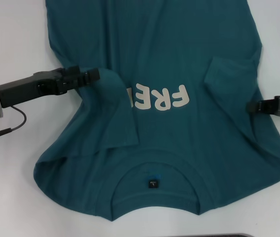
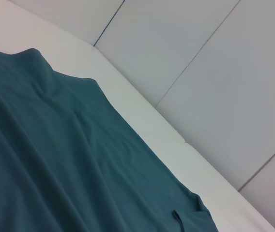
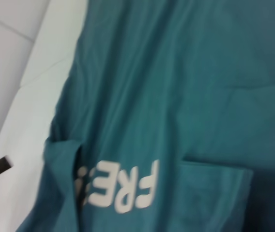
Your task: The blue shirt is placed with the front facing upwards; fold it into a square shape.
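blue shirt (image 1: 179, 143) sleeves folded inward | left hand (image 1: 94, 75) at left fold edge, right hand (image 1: 251, 106) at right edge; grips unclear

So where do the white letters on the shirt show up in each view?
Head view: white letters mid-picture on the shirt, left end covered by a folded-in sleeve.
Left wrist view: not in it; only plain blue cloth and table.
Right wrist view: low centre, left end covered too.
Shared landmark: the folded-in sleeve over the letters.

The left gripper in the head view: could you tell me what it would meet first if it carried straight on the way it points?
Probably the folded-in sleeve of the blue shirt, right at the left gripper's tip; height is unclear.
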Tool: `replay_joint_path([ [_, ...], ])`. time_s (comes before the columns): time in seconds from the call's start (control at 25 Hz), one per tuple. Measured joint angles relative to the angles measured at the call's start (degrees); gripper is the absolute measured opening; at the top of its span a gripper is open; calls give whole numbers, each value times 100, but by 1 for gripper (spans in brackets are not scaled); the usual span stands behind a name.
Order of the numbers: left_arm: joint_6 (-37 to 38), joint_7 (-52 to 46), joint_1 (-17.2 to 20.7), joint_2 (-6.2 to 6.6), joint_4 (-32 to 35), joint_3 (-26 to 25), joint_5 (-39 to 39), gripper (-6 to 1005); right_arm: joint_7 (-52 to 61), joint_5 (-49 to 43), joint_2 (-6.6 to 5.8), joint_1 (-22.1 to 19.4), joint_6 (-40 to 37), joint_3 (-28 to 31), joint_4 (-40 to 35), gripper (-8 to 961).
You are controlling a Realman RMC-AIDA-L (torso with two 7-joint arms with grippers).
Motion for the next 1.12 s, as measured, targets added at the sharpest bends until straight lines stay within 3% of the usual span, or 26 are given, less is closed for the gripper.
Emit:
replay_joint_path([
  [0.52,-24,0,-10,-8,0,3,1,887,-75,-14,50,195,241,-677,44,78],
  [0.84,-26,0,-10,-9,0,3,-8,886,-95,34,-6,206,473,-786,50,102],
  [1.12,-32,0,-18,-4,0,2,-32,888,-780,652,-54,30,768,-289,23,337],
])
